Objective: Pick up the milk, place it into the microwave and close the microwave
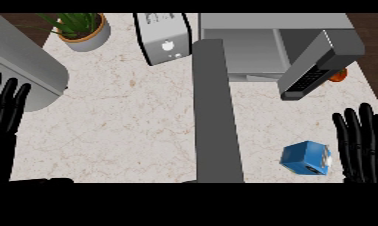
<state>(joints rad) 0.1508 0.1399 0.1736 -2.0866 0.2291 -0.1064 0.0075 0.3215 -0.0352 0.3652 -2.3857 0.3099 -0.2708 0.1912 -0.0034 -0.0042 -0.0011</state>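
Nothing's done yet: your milk (306,157) sits at four o'clock, beside your right hand (356,145), fingers straight, empty. Left hand (12,107) rests open at nine. Microwave (255,45) door (216,110) stands open.

Just beside my black right hand (356,142), on its left, the milk carton (306,158) is bright blue with a paler patch on one face. The counter (118,120) between my hands is cream marble with thin tan veins. My left hand (11,107) is black too. Ahead of my right hand, the microwave (258,45) is grey inside and out, its open door (317,65) darker grey, and a black panel of pale buttons is right of the opening; something orange (339,75) peeks from behind that panel. Far ahead of my left hand, green leaves rise from a light grey pot (85,35). The toaster (164,37) is silver with black trim.
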